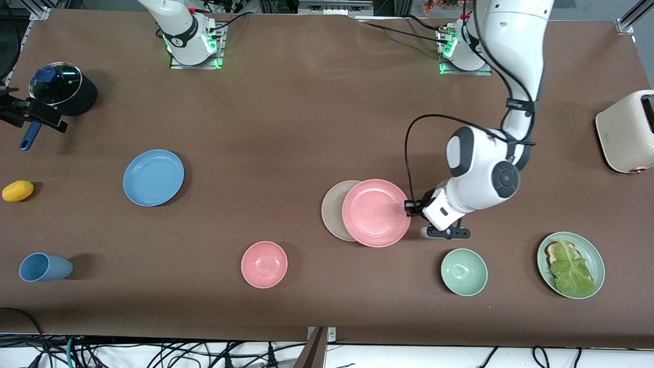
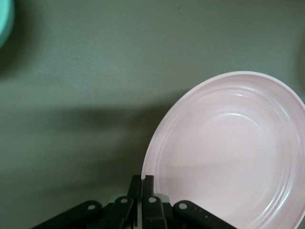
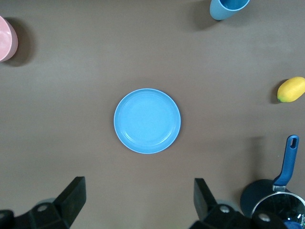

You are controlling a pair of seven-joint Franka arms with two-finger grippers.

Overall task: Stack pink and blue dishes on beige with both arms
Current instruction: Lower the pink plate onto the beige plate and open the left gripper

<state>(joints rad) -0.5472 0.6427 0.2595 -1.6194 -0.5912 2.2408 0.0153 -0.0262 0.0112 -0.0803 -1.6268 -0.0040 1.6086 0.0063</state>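
Pale green round plate (image 1: 592, 255) holding toast under a lettuce leaf; pink bowl (image 1: 264, 264) and green bowl (image 1: 464, 272) empty. Left gripper (image 1: 410, 207) clamped on rim of shallow pink matte plate (image 1: 376, 212), overlapping shallow beige plate (image 1: 333, 208). Right gripper (image 3: 138, 200) spread wide above shallow blue plate (image 1: 153, 177).

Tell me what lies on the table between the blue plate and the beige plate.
Nothing: in the front view only bare brown table runs between the blue plate and the beige plate.
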